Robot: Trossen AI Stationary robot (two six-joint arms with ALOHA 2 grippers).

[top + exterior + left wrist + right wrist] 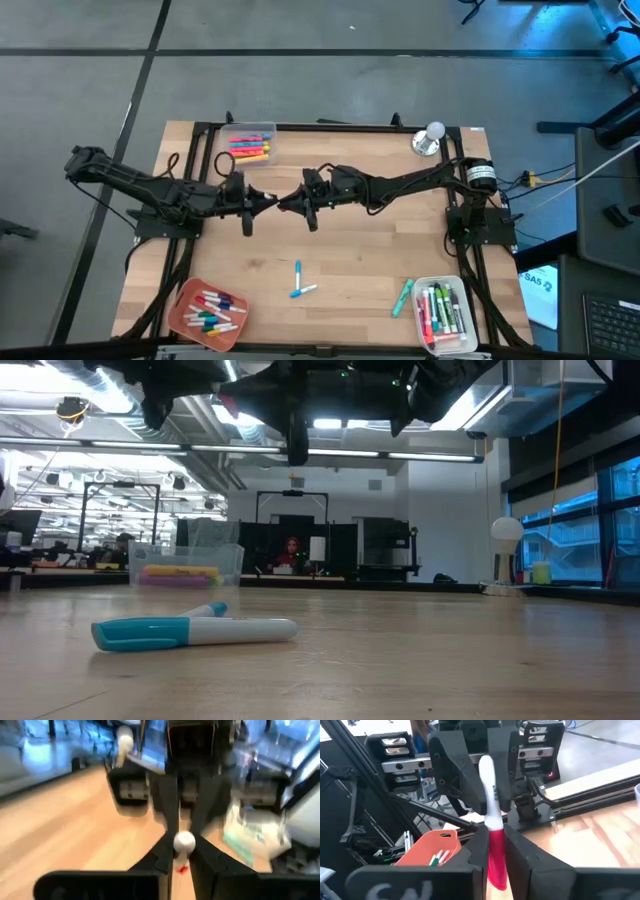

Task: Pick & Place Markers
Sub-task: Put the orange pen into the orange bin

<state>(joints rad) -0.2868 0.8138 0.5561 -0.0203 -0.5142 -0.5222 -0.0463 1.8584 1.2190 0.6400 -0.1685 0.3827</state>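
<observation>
Near counter point(340, 250) edge: orange tray point(186, 300) at the left corner with a heap of markers point(212, 314), white barrels with red, green, blue caps. Clear bin point(424, 290) at the right corner holds more markers, green, red, dark, standing side by side point(442, 312). A green marker point(402, 297) lies loose on the wood just beside that bin. Two blue-and-white markers lie loose in the near middle point(299, 280), one crossing close to the other; low view shows the teal-capped one flat on the wood point(190, 631).

Mid counter: both arms meet tip to tip above the surface. Right claw point(493, 845) is clamped on a red-capped white marker point(490, 810), red cap between its fingers, white barrel sticking out toward the other arm. Left claw point(182, 851) faces it, fingers closed in around the white end of the same marker point(184, 841); both hold it at once. In the high view the red cap shows between the two claws point(284, 207), left claw point(262, 202) and right claw point(296, 203) almost touching.

Far side: clear box point(250, 143) at the far left with yellow, orange, pink markers. White bulb on a round silver base at the far right corner.
</observation>
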